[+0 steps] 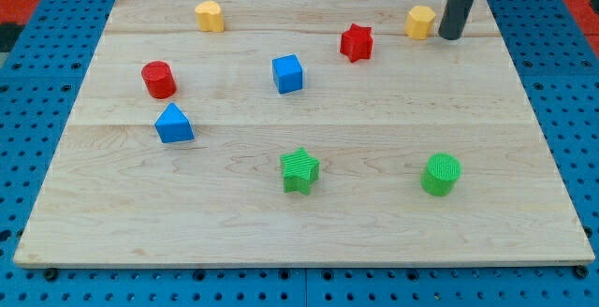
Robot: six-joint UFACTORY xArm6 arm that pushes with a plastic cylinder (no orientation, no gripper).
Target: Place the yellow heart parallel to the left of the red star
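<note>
The yellow heart (210, 15) lies near the view's top left of the wooden board (299, 223). The red star (356, 42) lies at the top, right of centre, far to the right of the heart. My tip (450, 36) is at the top right, just to the right of a yellow hexagon-like block (420, 21), and well to the right of the red star. The rod rises out of the view's top edge.
A red cylinder (158, 80) and a blue triangle (174, 124) lie at the left. A blue cube (288, 73) is near the centre. A green star (299, 170) and a green cylinder (441, 174) lie toward the bottom.
</note>
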